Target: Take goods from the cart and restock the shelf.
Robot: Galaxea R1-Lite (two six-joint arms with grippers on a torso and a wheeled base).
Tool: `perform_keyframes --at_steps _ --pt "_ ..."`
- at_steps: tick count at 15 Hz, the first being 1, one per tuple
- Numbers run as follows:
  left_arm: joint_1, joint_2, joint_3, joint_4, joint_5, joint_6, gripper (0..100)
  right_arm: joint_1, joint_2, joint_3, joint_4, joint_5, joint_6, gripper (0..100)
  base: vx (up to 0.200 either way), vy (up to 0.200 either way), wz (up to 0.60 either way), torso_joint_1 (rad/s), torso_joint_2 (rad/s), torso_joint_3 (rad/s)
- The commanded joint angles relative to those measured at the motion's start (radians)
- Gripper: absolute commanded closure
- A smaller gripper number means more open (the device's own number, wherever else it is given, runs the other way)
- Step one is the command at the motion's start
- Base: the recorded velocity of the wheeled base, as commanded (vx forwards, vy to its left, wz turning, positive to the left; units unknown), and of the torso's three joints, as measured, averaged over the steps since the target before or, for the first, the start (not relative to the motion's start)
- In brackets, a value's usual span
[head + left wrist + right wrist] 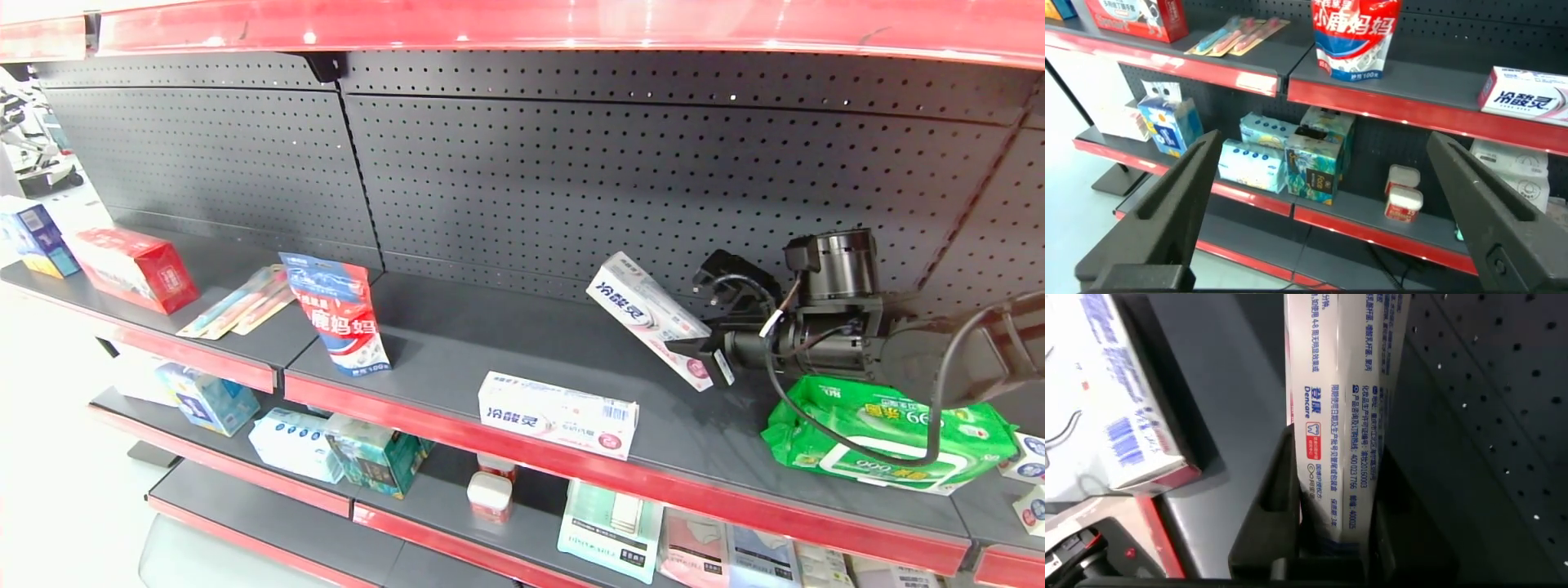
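Note:
My right gripper (709,359) is shut on a white toothpaste box (649,318), held tilted just above the dark shelf (490,343) near the pegboard back. In the right wrist view the same toothpaste box (1341,416) runs between the black fingers (1278,498). A second white toothpaste box (558,413) lies flat at the shelf's front edge and shows again as the toothpaste box (1110,400) beside the held one. My left gripper (1323,220) is open with nothing in it, out in front of the lower shelves.
A standing floss pick bag (341,314), toothbrush packs (237,302), a red box (135,268) and a blue box (33,237) sit to the left. A green wipes pack (890,433) lies under my right arm. Lower shelves hold tissue boxes (1253,163) and small jars (1403,196).

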Motion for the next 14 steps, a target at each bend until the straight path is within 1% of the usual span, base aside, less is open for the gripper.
perform_keyframes --at_steps 1,4,6,9,11,14 --pt "0.000 0.001 0.000 -0.001 0.001 -0.001 0 -0.012 0.052 -0.032 0.000 0.004 -0.011 100 0.000 0.000 0.00 0.000 0.00 0.000" --pt "0.000 0.001 0.000 -0.001 0.001 -0.001 0 -0.023 0.076 -0.070 0.000 0.049 -0.020 100 0.000 0.000 0.00 0.000 0.00 0.000" --pt "0.000 0.001 0.000 -0.001 0.001 -0.001 0 -0.069 0.079 -0.059 0.008 0.141 -0.046 100 0.000 0.000 0.00 0.000 0.00 0.000" --pt "0.000 0.001 0.000 -0.001 0.001 -0.001 0 -0.092 0.115 -0.070 0.009 0.159 -0.068 100 0.000 0.000 0.00 0.000 0.00 0.000" --pt "0.000 0.001 0.000 -0.001 0.001 -0.001 0 -0.106 0.153 -0.111 0.012 0.204 -0.071 100 0.000 0.000 0.00 0.000 0.00 0.000" --pt "0.000 0.001 0.000 -0.001 0.001 -0.001 0 -0.129 0.187 -0.140 0.040 0.202 -0.069 100 0.000 0.000 0.00 0.000 0.00 0.000"
